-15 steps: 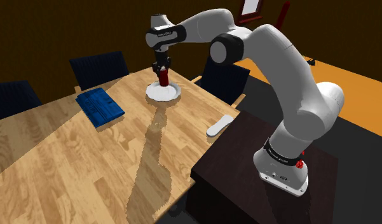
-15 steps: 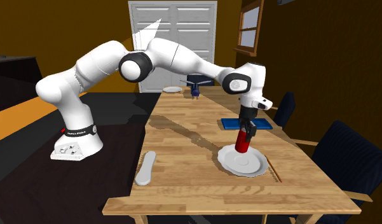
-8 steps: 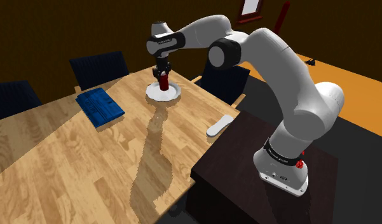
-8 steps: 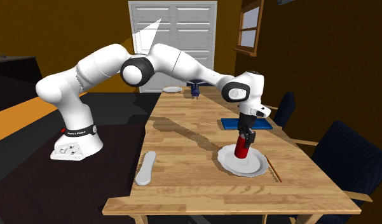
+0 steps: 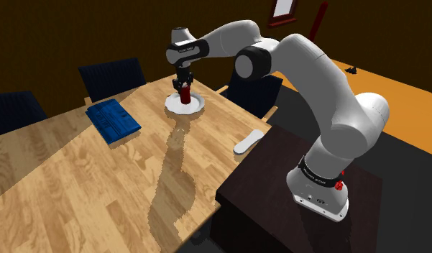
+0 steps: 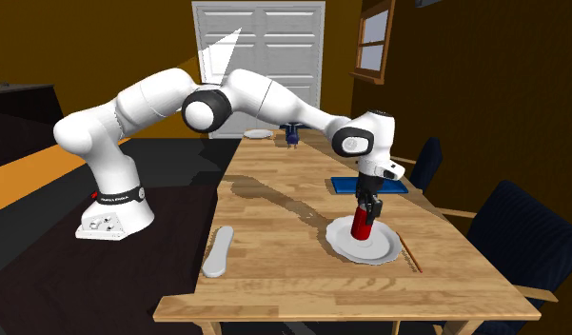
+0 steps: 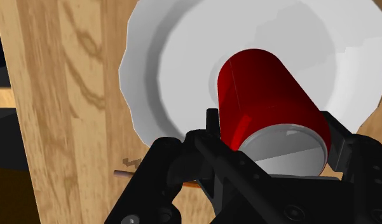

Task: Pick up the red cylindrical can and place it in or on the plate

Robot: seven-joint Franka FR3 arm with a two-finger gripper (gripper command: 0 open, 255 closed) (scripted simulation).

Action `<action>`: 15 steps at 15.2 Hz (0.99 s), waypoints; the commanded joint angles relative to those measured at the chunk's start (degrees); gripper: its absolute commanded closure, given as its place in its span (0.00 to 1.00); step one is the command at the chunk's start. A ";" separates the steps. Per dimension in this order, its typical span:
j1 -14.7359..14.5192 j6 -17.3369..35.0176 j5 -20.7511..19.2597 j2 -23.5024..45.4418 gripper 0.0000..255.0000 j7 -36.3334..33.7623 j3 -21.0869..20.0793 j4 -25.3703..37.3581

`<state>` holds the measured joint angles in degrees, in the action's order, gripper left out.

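The red can stands upright inside the white plate near the table's corner, its base at or just above the plate's surface. My gripper comes down from above and is shut on the can's upper part. In the shoulder view the can sits over the plate with the gripper on top of it. In the wrist view the black fingers clasp the silver-rimmed end of the can, with the plate around and behind it.
A blue flat book lies on the wooden table a little way from the plate. A pale elongated object rests at the table edge near the stand. Dark chairs line the table. A small plate sits at the far end.
The gripper has come down with the red can, from a little above the plate to the plate's surface. The arm's wrist has dropped with it.
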<state>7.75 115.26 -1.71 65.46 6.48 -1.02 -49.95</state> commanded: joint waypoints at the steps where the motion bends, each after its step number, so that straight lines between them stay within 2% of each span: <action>1: 0.00 0.00 0.00 -0.01 1.00 0.00 0.00 0.03; 2: 0.00 0.01 0.00 -0.01 0.00 0.00 0.00 0.02; 7: 0.00 0.02 0.00 -0.02 0.00 0.00 0.00 0.00; 11: -0.02 -3.87 0.04 -4.30 0.00 0.01 -0.05 -0.39; 15: -0.02 -3.88 0.04 -4.30 0.00 0.01 -0.05 -0.39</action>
<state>7.72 111.46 -1.67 61.19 6.48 -1.07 -50.36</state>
